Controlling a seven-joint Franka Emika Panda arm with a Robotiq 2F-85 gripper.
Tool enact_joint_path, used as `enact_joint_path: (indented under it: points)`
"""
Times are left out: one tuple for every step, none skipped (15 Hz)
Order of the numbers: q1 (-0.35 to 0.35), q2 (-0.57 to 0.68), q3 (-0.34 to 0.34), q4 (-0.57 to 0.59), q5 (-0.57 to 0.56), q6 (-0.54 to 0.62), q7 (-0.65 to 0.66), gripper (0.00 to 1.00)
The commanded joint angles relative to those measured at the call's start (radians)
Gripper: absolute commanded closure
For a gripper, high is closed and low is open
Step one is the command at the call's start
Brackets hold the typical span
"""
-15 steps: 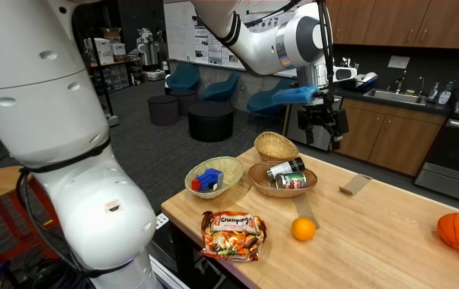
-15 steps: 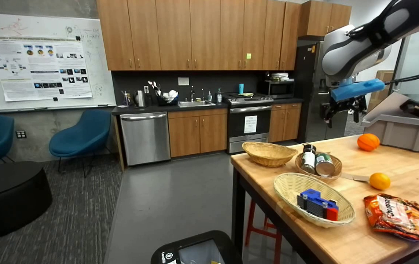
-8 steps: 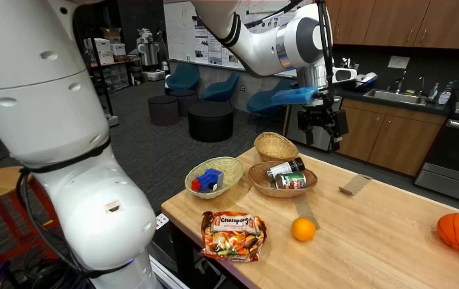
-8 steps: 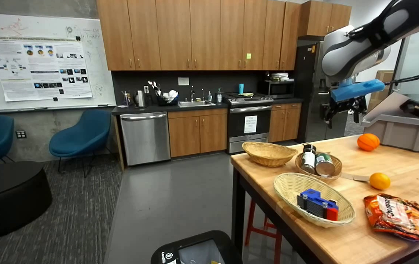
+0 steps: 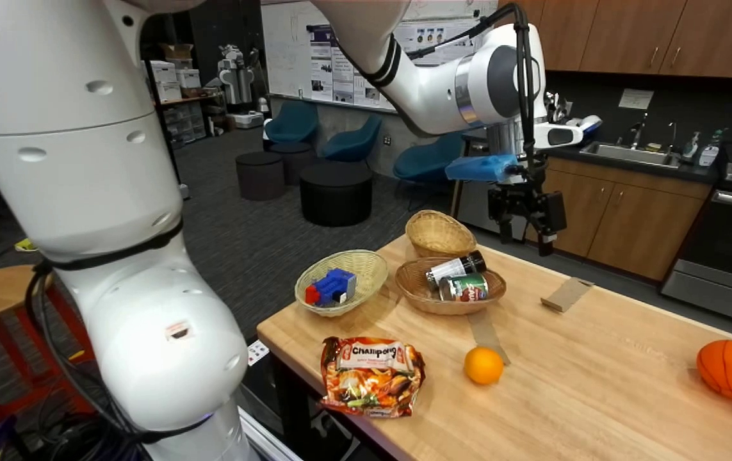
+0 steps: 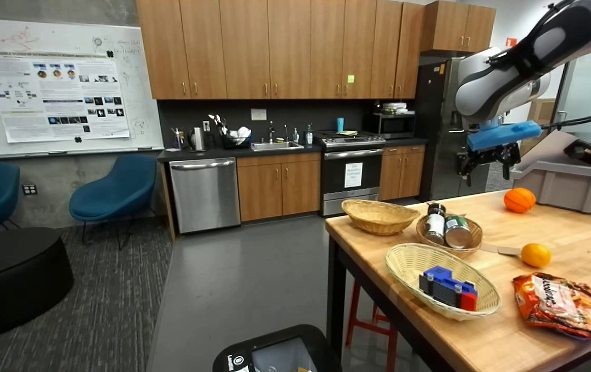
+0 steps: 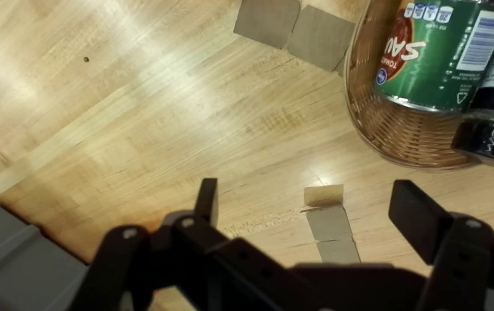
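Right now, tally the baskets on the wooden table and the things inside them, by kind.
Baskets: 3, the pale basket, the brown basket and the tan basket
Cans: 1, the green-labelled can
Bottles: 1, the black-capped bottle
Toys: 1, the blue-and-red block toy
Total: 6

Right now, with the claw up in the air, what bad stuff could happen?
The black-capped bottle sticks out over the rim of the brown basket, so a knock from the open gripper might tip it out. The round orange sits loose on the table and could roll if bumped. The noodle bag lies at the table's edge, so a nudge might drop it.
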Motion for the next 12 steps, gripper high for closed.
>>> enact_joint_path:
  points:
    - [-0.014, 0.06, -0.018, 0.057, -0.023, 0.026, 0.044, 0.0]
    - [-0.018, 0.077, -0.027, 0.073, -0.03, 0.033, 0.048, 0.0]
    - [-0.022, 0.093, -0.037, 0.086, -0.036, 0.041, 0.054, 0.0]
    - [-0.027, 0.111, -0.048, 0.102, -0.04, 0.046, 0.059, 0.0]
    - [-0.031, 0.128, -0.06, 0.117, -0.041, 0.049, 0.06, 0.0]
    - [-0.037, 0.146, -0.073, 0.132, -0.037, 0.054, 0.061, 0.0]
    - [-0.043, 0.162, -0.086, 0.145, -0.032, 0.054, 0.059, 0.0]
    - [-0.049, 0.177, -0.099, 0.159, -0.031, 0.055, 0.059, 0.0]
    - [-0.055, 0.194, -0.114, 0.173, -0.034, 0.054, 0.062, 0.0]
    - [-0.06, 0.207, -0.127, 0.186, -0.033, 0.052, 0.064, 0.0]
    - [-0.064, 0.221, -0.139, 0.199, -0.033, 0.05, 0.064, 0.0]
    - [-0.068, 0.236, -0.151, 0.213, -0.035, 0.05, 0.066, 0.0]
